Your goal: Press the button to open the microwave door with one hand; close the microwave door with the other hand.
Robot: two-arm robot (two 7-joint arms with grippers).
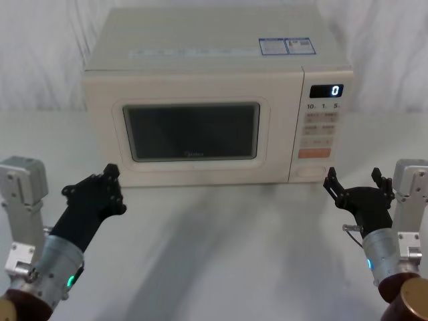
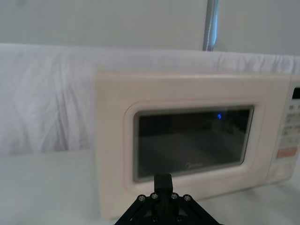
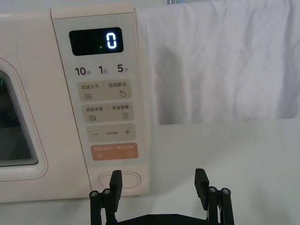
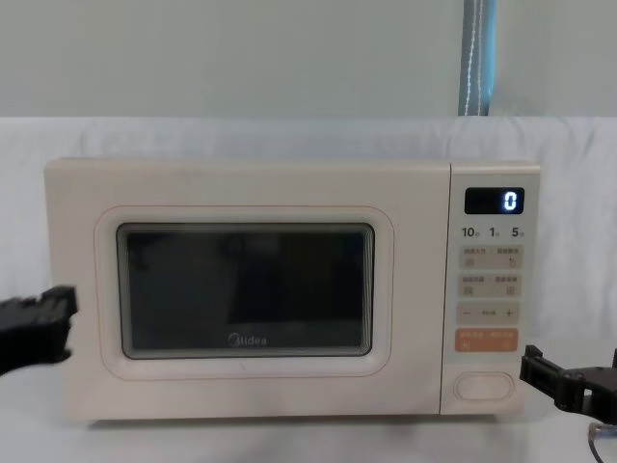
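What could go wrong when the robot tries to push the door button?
The right gripper, open, sits low in front of the control panel. The button lies just under the orange key, so a finger might hit that by mistake. The left gripper waits before the microwave door, which looks shut; if it swings out, it might bump that gripper.

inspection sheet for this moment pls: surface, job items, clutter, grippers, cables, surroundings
Surface: white table, microwave standing on it.
Job's things: microwave door shut; button at the panel's bottom, under the orange key, untouched; display reads 0.
Clutter: nothing seen.
Grippers: right gripper open, just short of the button, not touching; left gripper shut, before the door's lower left corner, apart from it.
Cables: thin wire by the right wrist.
Surroundings: white cloth backdrop; upright pole behind it.
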